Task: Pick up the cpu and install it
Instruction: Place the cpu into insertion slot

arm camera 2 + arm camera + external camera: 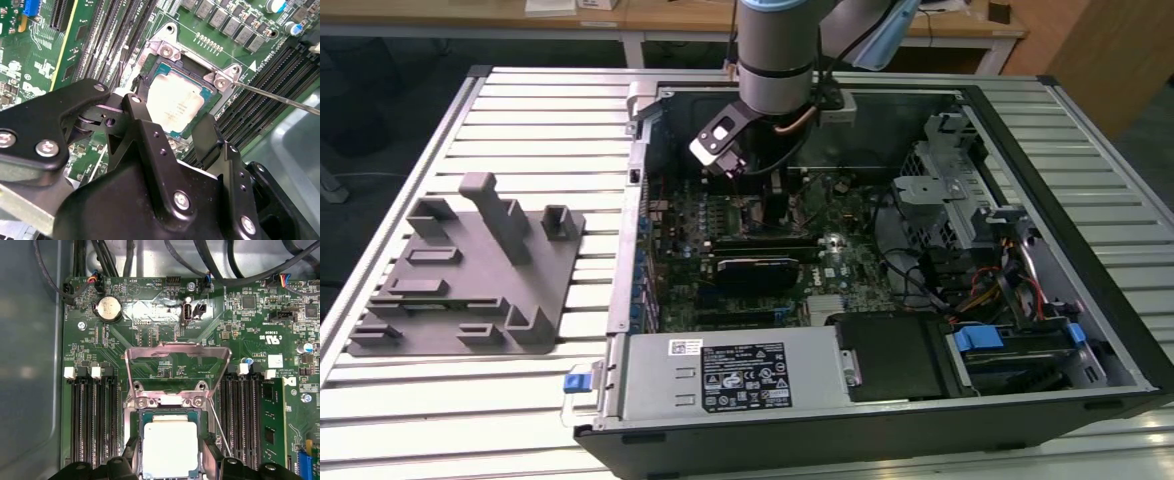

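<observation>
The cpu (pixel 170 447) (pixel 175 102), a flat square chip with a silvery-white top plate and a green rim, lies level within the motherboard's socket frame (pixel 165 401). My gripper (pixel 170 456) (pixel 172 119) hangs straight over it. One black finger (pixel 134 452) stands at one edge of the chip and the other at the opposite edge, both seeming to touch its rim. The socket's metal load plate (pixel 177 352) stands flipped up and open. In the exterior view the arm (pixel 774 50) reaches down into the open computer case (pixel 1107 330).
A thin latch lever (pixel 280 97) sticks out beside the socket. Memory slots (pixel 92 425) run along both sides of it. A grey plastic fixture block (pixel 467 270) lies on the slatted table at the exterior view's left. A power supply (pixel 734 375) fills the case's near end.
</observation>
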Tool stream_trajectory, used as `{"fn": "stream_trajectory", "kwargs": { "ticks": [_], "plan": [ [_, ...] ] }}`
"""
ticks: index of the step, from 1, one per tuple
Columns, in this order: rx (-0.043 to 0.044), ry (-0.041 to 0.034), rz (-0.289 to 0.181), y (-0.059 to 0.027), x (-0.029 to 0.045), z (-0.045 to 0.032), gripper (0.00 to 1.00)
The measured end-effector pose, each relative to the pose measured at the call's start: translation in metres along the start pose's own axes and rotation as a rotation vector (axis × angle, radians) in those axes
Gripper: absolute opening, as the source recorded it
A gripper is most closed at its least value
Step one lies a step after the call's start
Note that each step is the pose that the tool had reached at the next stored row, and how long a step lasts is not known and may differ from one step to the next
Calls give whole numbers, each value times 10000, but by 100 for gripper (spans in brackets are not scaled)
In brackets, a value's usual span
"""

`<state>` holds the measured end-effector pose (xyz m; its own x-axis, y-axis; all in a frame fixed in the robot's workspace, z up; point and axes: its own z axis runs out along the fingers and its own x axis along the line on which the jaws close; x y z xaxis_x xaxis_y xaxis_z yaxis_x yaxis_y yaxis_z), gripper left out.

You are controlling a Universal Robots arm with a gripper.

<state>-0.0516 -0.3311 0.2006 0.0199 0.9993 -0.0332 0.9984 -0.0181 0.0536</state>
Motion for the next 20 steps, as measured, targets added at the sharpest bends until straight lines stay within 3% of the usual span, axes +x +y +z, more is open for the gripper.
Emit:
{"fn": "stream_trajectory", "kwargs": {
  "ticks": [10,12,13,15,16,20],
  "plan": [
    [0,1,0,2,-1,-26,60],
    [0,1,0,2,-1,-27,48],
    [-1,1,-1,2,-1,-28,48],
    [0,1,-1,2,-1,-29,36],
    [-1,1,0,2,-1,-30,36],
    [-1,1,0,2,-1,-33,18]
  ]
}}
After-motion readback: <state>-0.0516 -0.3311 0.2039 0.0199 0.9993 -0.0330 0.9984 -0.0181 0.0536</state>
